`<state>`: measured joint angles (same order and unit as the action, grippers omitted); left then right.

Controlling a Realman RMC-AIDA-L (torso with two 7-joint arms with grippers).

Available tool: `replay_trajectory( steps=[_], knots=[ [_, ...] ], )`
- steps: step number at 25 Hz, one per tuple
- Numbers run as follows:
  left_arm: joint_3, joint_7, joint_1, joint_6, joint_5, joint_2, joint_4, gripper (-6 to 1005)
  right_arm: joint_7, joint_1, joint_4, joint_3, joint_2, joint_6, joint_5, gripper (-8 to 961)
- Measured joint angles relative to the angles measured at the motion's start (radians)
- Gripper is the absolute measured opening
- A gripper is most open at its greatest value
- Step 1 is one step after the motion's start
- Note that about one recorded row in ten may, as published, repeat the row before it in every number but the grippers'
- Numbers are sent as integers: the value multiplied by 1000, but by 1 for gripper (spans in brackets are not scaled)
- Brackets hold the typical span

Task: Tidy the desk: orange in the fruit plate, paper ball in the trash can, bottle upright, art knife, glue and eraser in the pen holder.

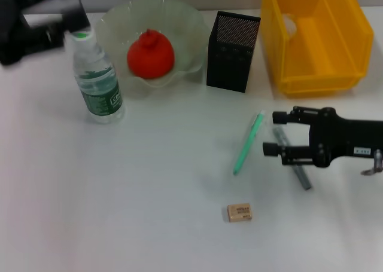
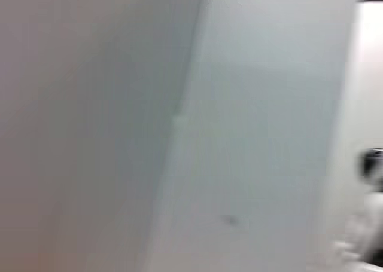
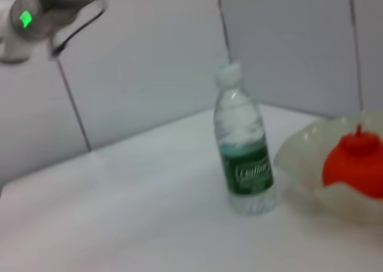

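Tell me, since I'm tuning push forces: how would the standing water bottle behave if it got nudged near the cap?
The bottle stands upright and tall on a narrow base, so a high nudge would probably tip it rather than slide it. It looks round, so once down it would likely roll. The clear plastic wall is probably thin and smooth, so it may flex or slip under a grip. How full it is I cannot tell.

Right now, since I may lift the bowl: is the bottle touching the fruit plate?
Apart. The right wrist view shows bare table between the upright bottle and the fruit plate; the head view shows that gap too.
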<state>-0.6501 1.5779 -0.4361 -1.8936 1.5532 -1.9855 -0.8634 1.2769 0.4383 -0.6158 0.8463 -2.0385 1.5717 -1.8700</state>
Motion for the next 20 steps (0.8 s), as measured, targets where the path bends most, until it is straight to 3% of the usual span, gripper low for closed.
replay_trajectory(
  steps=[6, 13, 15, 19, 20],
  knots=[
    [-100, -133, 23, -66, 101, -15, 141, 849, 148, 25, -53, -2, 12, 39, 49, 766],
    [-109, -477, 38, 76, 209, -37, 386, 849, 558, 85, -302, 43, 14, 54, -118, 765],
    [-109, -554, 40, 138, 248, -52, 416, 849, 738, 156, -388, 65, 21, 87, -271, 765],
    [-109, -586, 44, 188, 278, -64, 419, 849, 892, 240, -424, 69, 24, 123, -402, 765],
    [-109, -595, 45, 211, 286, -68, 420, 849, 992, 299, -428, 71, 25, 137, -487, 765]
  ],
)
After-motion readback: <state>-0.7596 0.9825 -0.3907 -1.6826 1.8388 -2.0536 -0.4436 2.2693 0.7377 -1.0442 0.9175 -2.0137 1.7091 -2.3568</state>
